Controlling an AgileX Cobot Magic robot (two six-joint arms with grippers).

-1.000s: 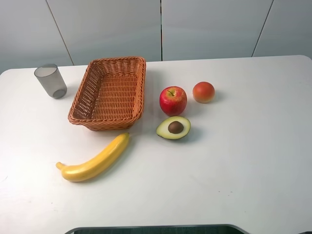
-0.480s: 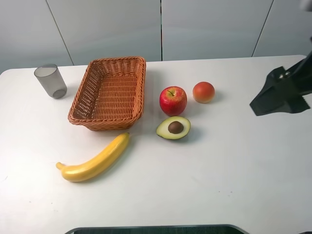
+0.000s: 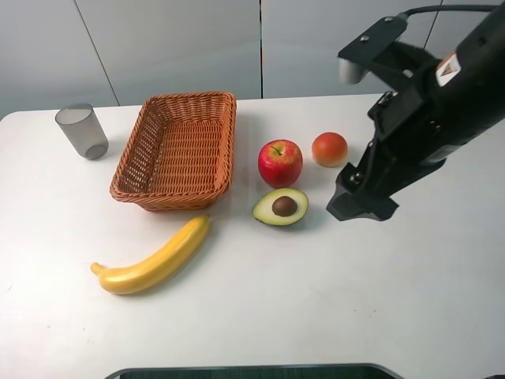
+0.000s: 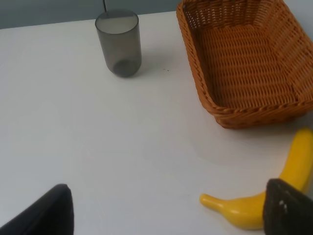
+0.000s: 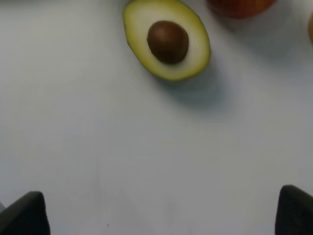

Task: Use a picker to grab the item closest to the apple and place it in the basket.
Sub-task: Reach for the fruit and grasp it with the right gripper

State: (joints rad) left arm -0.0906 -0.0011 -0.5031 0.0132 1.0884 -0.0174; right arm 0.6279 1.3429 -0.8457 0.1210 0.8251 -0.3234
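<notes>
So the avocado half (image 3: 281,207) sits pit-up on the white bench (image 3: 355,300), at 6 o'clock from the apple (image 3: 279,163) and just beside it. The picker (image 3: 361,207) is at the avocado's 3 o'clock, close but apart, with only bench between them. Its wrist view shows the fingers (image 5: 24,215) spread wide, holding nothing.

An orange-red fruit (image 3: 329,149) is roughly at the apple's 3 o'clock, near the picker's arm. The basket (image 3: 180,154) is at the apple's 9 o'clock, with a grey cup (image 3: 82,131) further out at 9. A banana (image 3: 154,259) lies at the avocado's 8 o'clock. The left gripper (image 4: 166,215) is spread wide too, also empty, near the banana's end.
</notes>
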